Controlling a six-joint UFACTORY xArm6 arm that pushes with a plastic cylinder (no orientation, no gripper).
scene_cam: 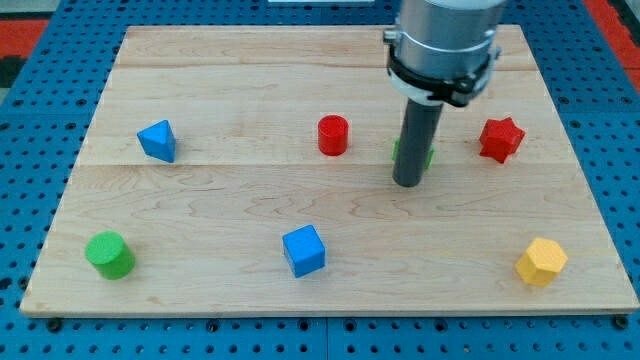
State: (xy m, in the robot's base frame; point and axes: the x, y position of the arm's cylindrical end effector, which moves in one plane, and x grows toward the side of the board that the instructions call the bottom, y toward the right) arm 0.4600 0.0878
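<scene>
In the camera view, a pale wooden board lies on a blue pegboard surface, and seven small blocks are scattered over it. At the view's left sits a blue triangular block, and below it, near the board's bottom left corner, a green cylinder. A blue cube rests near the bottom edge, a little left of centre. A red cylinder stands in the middle of the board, and a red star-shaped block lies toward the view's right at about the same height. A yellow block, roughly hexagonal, sits near the bottom right corner. The arm comes down from the view's top, its grey housing with a black collar hiding part of the board's upper edge. The arm carries no jaws, only the straight dark rod, and it holds nothing. My tip rests on the board between the two red blocks, slightly lower in the view than both. The rod covers most of a green block, of which only slivers show at either side, so its shape cannot be made out; my tip is right against or just in front of it, and I cannot tell whether they touch.
</scene>
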